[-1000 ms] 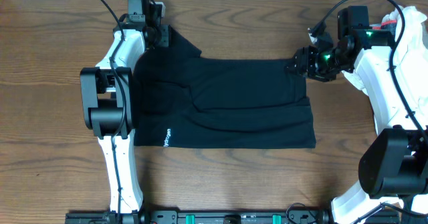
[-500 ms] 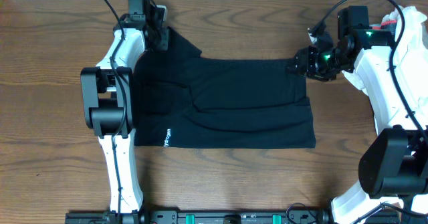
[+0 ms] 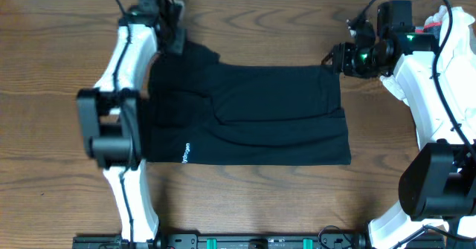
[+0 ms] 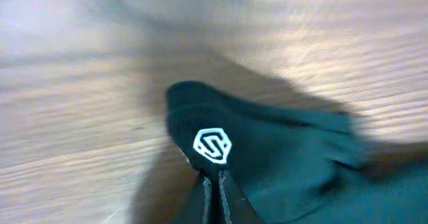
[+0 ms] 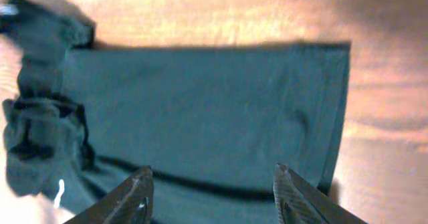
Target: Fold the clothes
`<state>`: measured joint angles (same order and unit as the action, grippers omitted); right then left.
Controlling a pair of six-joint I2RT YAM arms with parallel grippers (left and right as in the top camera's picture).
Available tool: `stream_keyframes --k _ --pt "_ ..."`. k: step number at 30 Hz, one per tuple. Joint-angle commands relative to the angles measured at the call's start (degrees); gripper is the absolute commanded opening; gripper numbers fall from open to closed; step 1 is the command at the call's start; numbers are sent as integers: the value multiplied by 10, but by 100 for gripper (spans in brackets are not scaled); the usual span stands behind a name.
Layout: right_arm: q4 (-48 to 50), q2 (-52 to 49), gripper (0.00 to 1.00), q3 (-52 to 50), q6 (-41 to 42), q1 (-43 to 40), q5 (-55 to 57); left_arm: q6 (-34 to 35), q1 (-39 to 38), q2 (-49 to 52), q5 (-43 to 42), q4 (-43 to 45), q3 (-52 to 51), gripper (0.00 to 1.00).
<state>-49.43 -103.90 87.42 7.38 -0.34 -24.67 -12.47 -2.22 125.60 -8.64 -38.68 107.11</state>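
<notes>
Two corners would suit this soft, limp T-shirt [image 3: 260, 115] best; left gripper [image 4: 215, 181] pinches its fabric tight between its jaws; right gripper [image 5: 212, 178] hangs open, cloth just beneath it.

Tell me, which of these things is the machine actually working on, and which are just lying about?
Part of the job:
black T-shirt
left jaws, shut on its fabric beside the white logo
right jaws, open above its other end

Just lying about:
wooden table underneath
something white at the far right edge, partly hidden
</notes>
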Motion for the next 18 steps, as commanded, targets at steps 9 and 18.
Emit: stream_keyframes --k 9,18 --pt "14 -3 56 12 2 3 13 8 -18 -101 10 -179 3 6" --pt "15 -3 55 12 -3 3 13 42 -40 -102 10 -322 0 6"
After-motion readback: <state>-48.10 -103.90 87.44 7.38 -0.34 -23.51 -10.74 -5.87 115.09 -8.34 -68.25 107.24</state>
